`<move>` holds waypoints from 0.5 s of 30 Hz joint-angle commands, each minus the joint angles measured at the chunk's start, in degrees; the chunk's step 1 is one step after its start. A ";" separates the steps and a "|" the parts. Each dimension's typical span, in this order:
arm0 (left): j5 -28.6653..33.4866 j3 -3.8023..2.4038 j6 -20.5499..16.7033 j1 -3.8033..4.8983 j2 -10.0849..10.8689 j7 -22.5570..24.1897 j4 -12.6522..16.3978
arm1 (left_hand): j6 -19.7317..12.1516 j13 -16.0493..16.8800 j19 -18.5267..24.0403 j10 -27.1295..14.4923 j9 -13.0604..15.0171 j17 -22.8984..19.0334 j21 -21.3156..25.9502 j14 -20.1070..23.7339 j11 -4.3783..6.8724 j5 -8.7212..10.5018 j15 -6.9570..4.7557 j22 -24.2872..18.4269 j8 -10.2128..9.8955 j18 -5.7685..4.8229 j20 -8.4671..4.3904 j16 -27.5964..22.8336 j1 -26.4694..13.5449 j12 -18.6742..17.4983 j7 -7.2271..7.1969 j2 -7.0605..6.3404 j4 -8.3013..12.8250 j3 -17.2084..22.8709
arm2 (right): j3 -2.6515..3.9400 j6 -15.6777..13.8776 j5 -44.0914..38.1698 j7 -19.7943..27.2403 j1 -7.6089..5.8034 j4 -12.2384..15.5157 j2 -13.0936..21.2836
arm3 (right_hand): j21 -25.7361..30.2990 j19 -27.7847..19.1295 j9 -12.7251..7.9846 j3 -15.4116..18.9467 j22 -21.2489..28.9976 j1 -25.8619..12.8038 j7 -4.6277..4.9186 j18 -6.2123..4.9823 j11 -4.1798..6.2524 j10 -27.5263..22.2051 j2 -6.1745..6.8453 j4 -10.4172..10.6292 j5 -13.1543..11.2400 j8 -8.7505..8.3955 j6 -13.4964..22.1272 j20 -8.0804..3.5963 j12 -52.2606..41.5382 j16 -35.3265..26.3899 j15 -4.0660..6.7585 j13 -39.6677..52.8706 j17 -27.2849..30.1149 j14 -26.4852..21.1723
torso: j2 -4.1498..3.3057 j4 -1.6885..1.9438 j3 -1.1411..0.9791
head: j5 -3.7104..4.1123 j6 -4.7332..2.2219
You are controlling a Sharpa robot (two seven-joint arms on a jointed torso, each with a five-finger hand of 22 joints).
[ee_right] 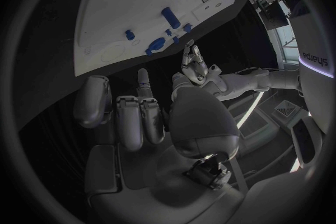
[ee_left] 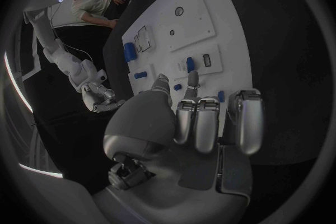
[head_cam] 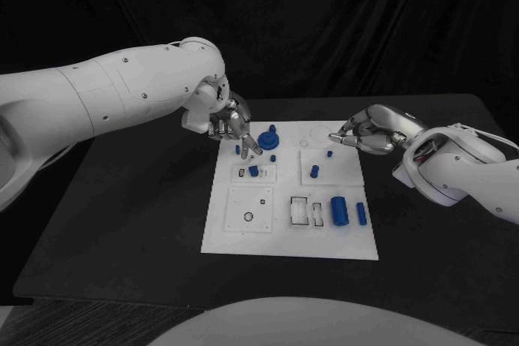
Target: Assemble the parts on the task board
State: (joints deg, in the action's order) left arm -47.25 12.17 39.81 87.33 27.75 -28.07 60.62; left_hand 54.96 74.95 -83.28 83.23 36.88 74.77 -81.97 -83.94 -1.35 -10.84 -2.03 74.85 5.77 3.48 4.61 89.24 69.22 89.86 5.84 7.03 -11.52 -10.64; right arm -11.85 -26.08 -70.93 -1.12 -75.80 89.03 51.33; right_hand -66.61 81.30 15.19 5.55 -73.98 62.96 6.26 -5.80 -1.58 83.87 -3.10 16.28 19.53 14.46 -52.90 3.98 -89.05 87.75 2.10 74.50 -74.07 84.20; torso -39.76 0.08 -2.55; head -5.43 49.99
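Over the task board (head_cam: 290, 237) far edge: left hand (head_cam: 229, 123) pinching a blue part (head_cam: 249, 142); right hand (head_cam: 373, 131) curled, holding nothing, over the far right.

— Position of the task board (head_cam: 290, 241)?
— Middle of the table (head_cam: 130, 211). Parts lie on it: a gear-shaped part (head_cam: 268, 140) at the far edge, two cylinders (head_cam: 338, 210) side by side near the right edge.
— Hands?
— Left hand (head_cam: 229, 124) over the far left corner, right hand (head_cam: 373, 130) over the far right.
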 commanded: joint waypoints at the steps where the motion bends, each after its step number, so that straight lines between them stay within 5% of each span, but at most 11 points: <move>1: -0.02 -0.06 -1.12 -0.32 -0.45 -0.18 -0.37 | -0.06 15.05 -1.31 6.77 0.60 15.23 0.10 -6.06 -0.26 0.53 0.54 10.79 0.59 -1.23 0.22 0.76 -0.72 0.14 -0.02 0.83 1.04 -0.21 | 0.05 -1.91 -0.09 1.22 0.05 0.39 0.06 | -1.68 0.66 -0.14 2.55 -9.84 0.38 -0.11 1.25 -0.11 6.13 -0.38 0.32 1.34 -0.97 0.61 0.00 -0.95 1.13 0.13 15.50 -14.38 5.41 | 0.07 0.12 -0.01 | 0.11 0.01; 15: -0.50 -0.06 -0.97 -1.98 -1.51 -1.69 -2.15 | -0.21 15.05 -1.27 6.77 0.68 15.23 0.22 -6.06 -0.24 -0.36 0.54 10.82 0.72 -1.20 0.23 0.76 -0.16 0.14 -0.06 1.06 1.97 0.73 | 0.05 -1.93 -0.09 1.35 0.06 0.56 0.02 | -2.13 0.87 -0.12 2.63 -9.99 0.50 -0.11 1.34 -0.12 6.13 -0.42 0.32 1.37 -0.96 0.56 -0.01 -0.95 1.44 0.13 15.50 -14.79 5.52 | 0.03 0.06 0.05 | 0.25 0.01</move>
State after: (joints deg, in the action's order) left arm -47.59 12.17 39.15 85.44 26.37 -29.25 58.55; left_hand 54.96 74.95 -83.29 83.23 36.90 74.77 -81.97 -83.95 -1.35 -10.86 -2.03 74.85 5.78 3.48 4.61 89.24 69.22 89.86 5.84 7.04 -10.80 -11.34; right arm -11.84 -26.98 -70.93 -0.04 -75.80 89.43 51.31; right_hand -67.27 81.29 15.19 5.55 -73.98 62.96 6.26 -5.79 -1.58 83.86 -3.10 16.28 19.53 14.46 -52.90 3.98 -89.05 87.75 2.10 74.50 -74.08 84.20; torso -39.73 0.21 -2.54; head -5.09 49.99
